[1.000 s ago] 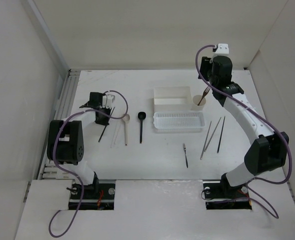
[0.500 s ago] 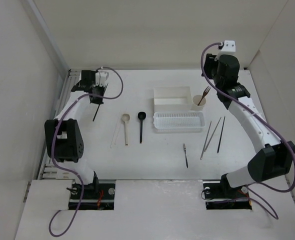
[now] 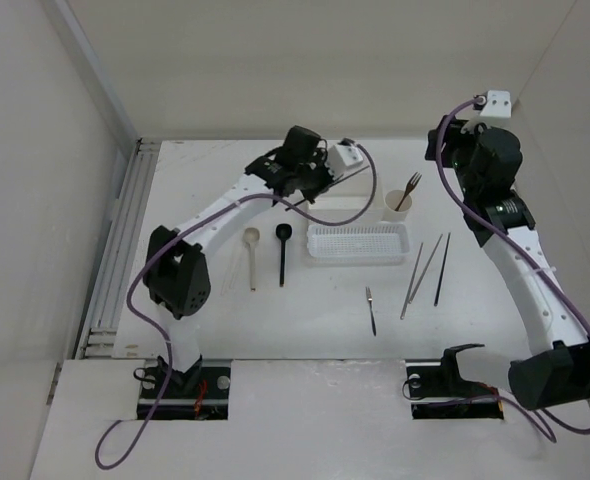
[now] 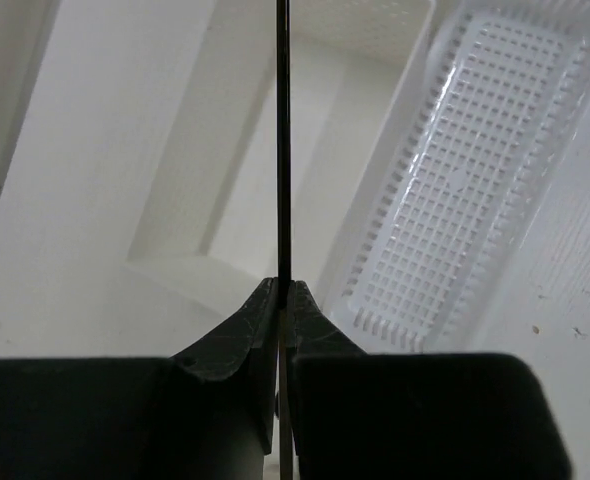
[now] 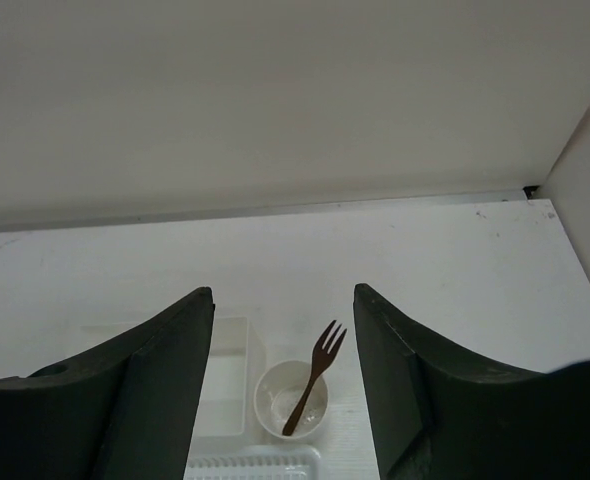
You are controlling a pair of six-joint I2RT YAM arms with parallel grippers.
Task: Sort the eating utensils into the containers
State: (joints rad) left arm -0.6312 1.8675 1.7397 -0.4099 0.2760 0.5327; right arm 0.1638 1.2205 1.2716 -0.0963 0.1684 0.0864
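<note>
Left gripper (image 4: pixel 283 292) pinching one stick (image 4: pixel 283 140), one basket (image 4: pixel 455 200) beyond, right gripper (image 5: pixel 283 290) spread, one fork (image 5: pixel 315 370) in one cup (image 5: pixel 259 400) between its fingers

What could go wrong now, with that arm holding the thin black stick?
The left jaws pinch the dark chopstick at one narrow spot, so it might swivel or slip and miss the white box or the perforated basket. The fork leans out of the small cup; a sweeping stick could perhaps knock it over.
</note>
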